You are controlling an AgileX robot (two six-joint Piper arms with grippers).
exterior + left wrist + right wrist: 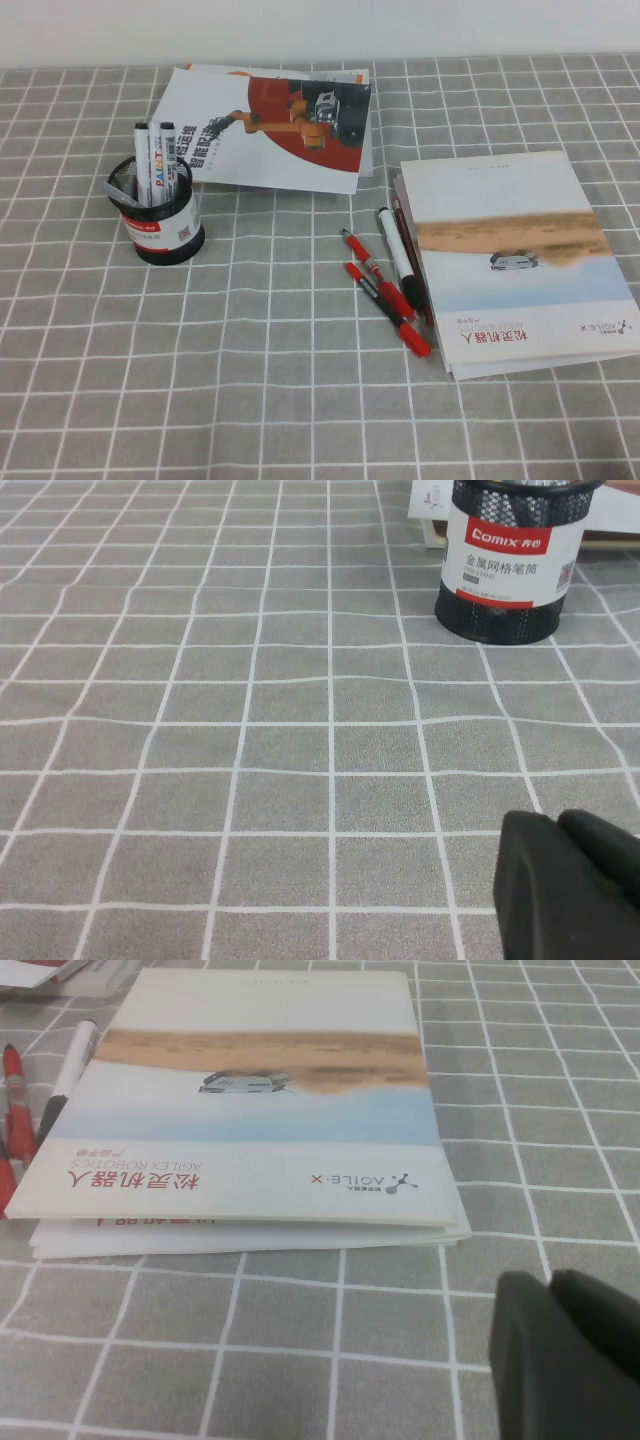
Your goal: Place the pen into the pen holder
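Note:
The pen, red at both ends with a black middle, lies flat on the checked cloth right of centre. It is the nearest of three pens lying side by side. The pen holder, a black mesh cup with a white and red label, stands upright at the left with white markers in it. It also shows in the left wrist view as the pen holder, well ahead of my left gripper, which is shut and holds nothing. My right gripper is shut and empty, near the booklet's corner. Neither gripper appears in the high view.
A red pen with a clear barrel and a white marker with a black cap lie beside the pen. A stack of booklets sits right of them. A magazine lies at the back.

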